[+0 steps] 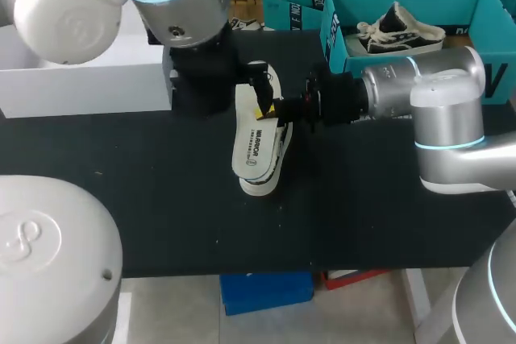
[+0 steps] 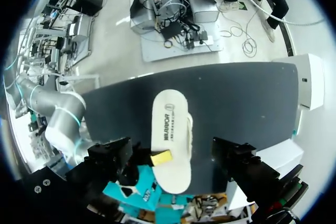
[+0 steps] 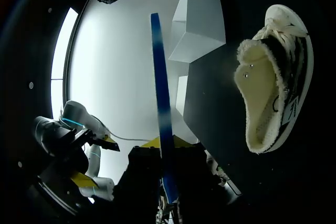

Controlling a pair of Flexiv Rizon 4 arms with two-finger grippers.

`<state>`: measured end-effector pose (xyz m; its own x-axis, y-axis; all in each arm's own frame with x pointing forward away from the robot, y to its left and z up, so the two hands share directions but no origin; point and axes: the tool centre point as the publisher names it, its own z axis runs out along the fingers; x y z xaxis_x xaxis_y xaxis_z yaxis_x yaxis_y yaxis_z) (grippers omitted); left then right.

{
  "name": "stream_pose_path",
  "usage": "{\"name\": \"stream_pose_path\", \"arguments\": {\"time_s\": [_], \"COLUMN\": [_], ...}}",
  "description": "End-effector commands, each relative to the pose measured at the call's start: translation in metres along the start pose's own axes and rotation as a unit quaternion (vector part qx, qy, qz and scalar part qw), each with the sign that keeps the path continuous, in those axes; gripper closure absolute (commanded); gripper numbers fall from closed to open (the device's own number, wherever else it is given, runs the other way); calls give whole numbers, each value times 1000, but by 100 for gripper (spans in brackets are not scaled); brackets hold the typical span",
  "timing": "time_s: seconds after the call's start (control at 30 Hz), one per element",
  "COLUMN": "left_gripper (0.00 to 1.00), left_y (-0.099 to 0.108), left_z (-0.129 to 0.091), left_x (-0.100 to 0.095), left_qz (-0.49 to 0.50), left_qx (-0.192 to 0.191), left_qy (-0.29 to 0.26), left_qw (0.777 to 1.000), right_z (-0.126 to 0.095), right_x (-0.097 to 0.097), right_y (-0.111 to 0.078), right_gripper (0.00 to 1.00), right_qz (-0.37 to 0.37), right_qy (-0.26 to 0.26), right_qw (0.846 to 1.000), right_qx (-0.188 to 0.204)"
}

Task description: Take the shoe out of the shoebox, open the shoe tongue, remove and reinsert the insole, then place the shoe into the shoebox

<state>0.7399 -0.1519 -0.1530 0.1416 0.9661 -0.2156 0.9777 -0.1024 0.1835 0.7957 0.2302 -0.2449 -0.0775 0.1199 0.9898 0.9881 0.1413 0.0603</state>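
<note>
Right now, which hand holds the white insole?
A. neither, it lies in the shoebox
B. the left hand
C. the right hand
C: the right hand pinches the insole by its edge, over the shoe on the table.

Your two arms: pale grey shells, cyan light rings, black wrists.

In the head view your left arm (image 1: 173,6), at eleven o'clock, is a smooth, rounded pale grey shell with a glowing cyan ring round its joint and small dark screw holes in its caps; under it the wrist turns boxy and matt black. Your right arm (image 1: 427,98), at three o'clock, is a silvery grey cylinder and elbow with two thin cyan rings. It ends in a black wrist and the right gripper (image 1: 272,110), yellow at its tip. At seven o'clock a grey dome (image 1: 48,255) bears an embossed swirl mark and one screw hole; at five o'clock a grey shell (image 1: 484,304) carries another cyan ring.
</note>
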Motion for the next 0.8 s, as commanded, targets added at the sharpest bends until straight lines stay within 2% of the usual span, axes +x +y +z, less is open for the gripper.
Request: {"name": "stream_pose_path", "arguments": {"time_s": [0.03,0.27,0.5,0.8], "left_gripper": [0,0,0,0], "left_y": [1,-6,-1,27], "left_z": [7,11,13,17], "left_x": [-10,-12,-9,-7], "left_qz": [0,3,2,10], "left_qx": [2,8,11,6], "left_qy": [36,58,66,71], "left_qw": [999,998,998,997], "right_z": [1,1,1,1], "right_x": [0,0,0,0], "right_y": [0,0,0,0], "right_gripper": [100,100,100,100], "right_qz": [0,0,0,0], "right_qy": [-1,-1,-1,-1], "right_qw": [1000,1000,1000,1000], "right_qx": [-1,-1,-1,-1]}}
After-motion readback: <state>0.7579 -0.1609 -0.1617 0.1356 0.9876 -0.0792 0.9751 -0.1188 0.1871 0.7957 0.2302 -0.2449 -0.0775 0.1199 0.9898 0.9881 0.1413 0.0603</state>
